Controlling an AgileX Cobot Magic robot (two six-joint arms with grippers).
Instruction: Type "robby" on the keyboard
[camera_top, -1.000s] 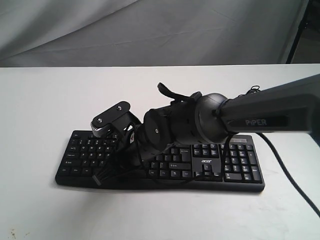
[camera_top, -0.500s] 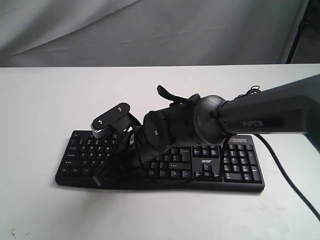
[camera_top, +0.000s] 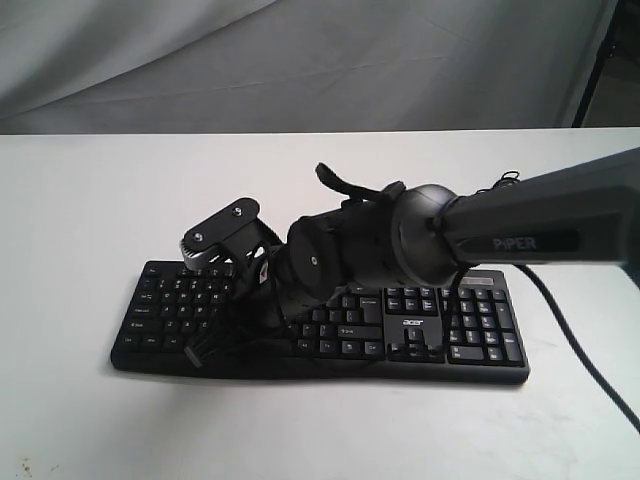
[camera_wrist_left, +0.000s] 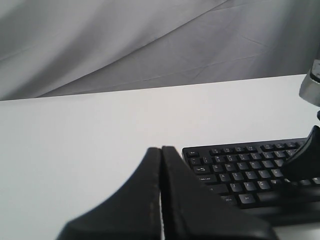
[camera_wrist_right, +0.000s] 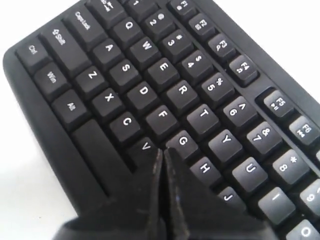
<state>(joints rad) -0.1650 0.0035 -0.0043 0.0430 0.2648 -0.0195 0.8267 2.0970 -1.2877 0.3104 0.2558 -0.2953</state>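
One black keyboard lies flat on the white tabletop, at the centre of the scene toward the near edge. Its long side runs left to right, with the number pad at the right end. The keys carry white legends, and a small white logo sits above the arrow keys. A thin black cable trails over the tabletop to the right of the keyboard.

Right arm: enters from the right and reaches across the middle, with its wrist low over the left half of the key field.

Right fingers: clenched, tips pressed together, nothing between them. In the right wrist view the joined tips stand over the spot bordered by the V, G and H keys. Contact with a key cannot be determined.

Left fingers: clenched, tips together, empty. They are positioned near the keyboard's left end, over bare tabletop, not touching the keys.

A grey cloth backdrop hangs beyond the far edge of the tabletop.
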